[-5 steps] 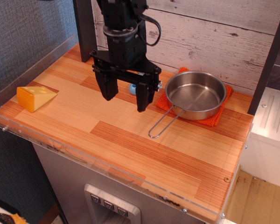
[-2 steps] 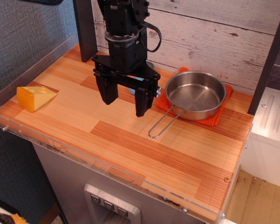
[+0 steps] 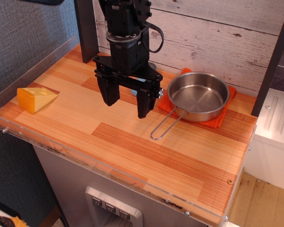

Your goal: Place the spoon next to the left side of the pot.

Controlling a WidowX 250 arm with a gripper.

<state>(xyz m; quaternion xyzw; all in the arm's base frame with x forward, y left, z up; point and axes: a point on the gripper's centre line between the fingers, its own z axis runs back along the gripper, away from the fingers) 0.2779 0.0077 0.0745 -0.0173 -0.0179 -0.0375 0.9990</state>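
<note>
Observation.image: gripper (image 3: 127, 100) unmoved, spoon now hidden.

spoon (image 3: 152, 65) mostly hidden behind end effector (image 3: 127, 100), arm top cut off by frame edge

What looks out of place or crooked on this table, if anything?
Nothing is spilled or broken. The pot sits upright on the orange mat, the cheese lies at the left edge, and the open end effector hangs empty. The spoon is mostly hidden behind it.
</note>
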